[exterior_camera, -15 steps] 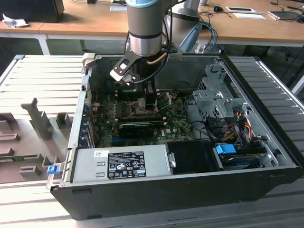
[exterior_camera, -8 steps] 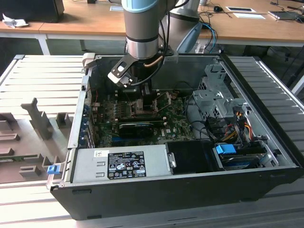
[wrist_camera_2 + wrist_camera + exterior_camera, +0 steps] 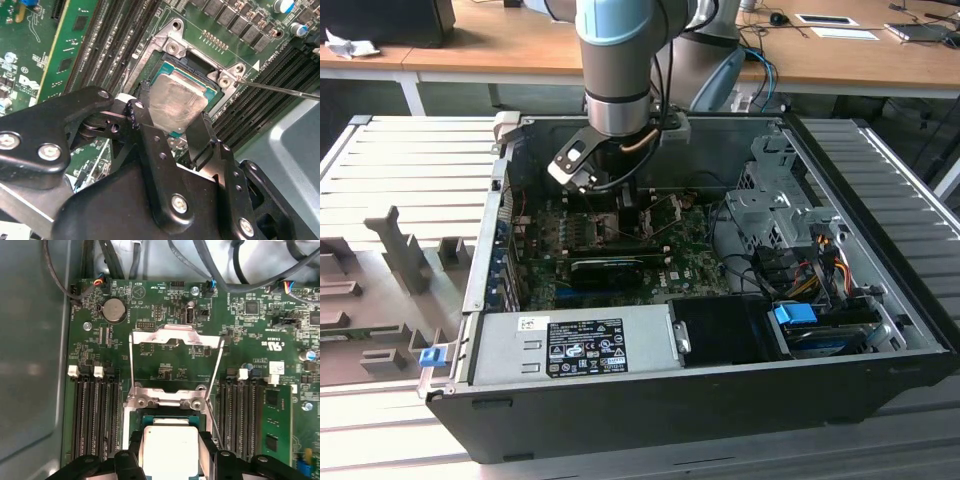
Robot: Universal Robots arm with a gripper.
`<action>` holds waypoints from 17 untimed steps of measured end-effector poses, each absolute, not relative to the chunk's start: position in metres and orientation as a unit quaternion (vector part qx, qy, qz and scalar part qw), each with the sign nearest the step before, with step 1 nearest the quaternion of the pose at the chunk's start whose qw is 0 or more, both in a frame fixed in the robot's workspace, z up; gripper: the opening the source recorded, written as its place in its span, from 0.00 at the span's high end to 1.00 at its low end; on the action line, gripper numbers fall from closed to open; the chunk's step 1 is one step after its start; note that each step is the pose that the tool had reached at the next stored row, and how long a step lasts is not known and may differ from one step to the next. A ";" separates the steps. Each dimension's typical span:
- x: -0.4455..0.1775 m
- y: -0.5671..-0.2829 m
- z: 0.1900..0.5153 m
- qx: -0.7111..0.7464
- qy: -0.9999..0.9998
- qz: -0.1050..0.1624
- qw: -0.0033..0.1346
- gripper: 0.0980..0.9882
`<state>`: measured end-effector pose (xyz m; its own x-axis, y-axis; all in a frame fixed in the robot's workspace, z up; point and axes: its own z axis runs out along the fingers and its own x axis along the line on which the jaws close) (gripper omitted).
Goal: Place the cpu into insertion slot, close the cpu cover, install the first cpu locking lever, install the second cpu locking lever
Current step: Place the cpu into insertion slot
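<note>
Your gripper [image 3: 172, 115] clamps the flat silvery cpu [image 3: 177, 100] over the dark insertion slot [image 3: 196, 62]. The metal cpu cover [image 3: 175, 335] lies open.

Open tower case [image 3: 880, 300] lies on slatted grey bench [image 3: 410, 160]. Grey power supply [image 3: 575, 345] along its near wall, black expansion card [image 3: 610, 268] mid-board. Coin cell battery [image 3: 114, 310] near black memory slots [image 3: 95, 415].

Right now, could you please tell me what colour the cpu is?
The cpu is pale silver, clearest in the second wrist view.
</note>
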<state>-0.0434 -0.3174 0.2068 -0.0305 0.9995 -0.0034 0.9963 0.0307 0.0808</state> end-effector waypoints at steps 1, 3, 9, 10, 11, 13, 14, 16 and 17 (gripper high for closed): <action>-0.043 -0.315 0.203 0.696 0.717 0.027 0.030 0.52; -0.043 -0.315 0.201 0.696 0.717 0.027 0.030 0.52; -0.043 -0.316 0.202 0.696 0.716 0.027 0.030 0.52; -0.043 -0.316 0.201 0.696 0.716 0.026 0.031 0.52; -0.043 -0.316 0.201 0.696 0.716 0.025 0.032 0.52; -0.043 -0.316 0.201 0.697 0.716 0.025 0.032 0.52; -0.043 -0.316 0.201 0.697 0.716 0.025 0.032 0.52; -0.043 -0.316 0.201 0.696 0.716 0.024 0.032 0.44; -0.043 -0.315 0.201 0.697 0.716 0.025 0.032 0.37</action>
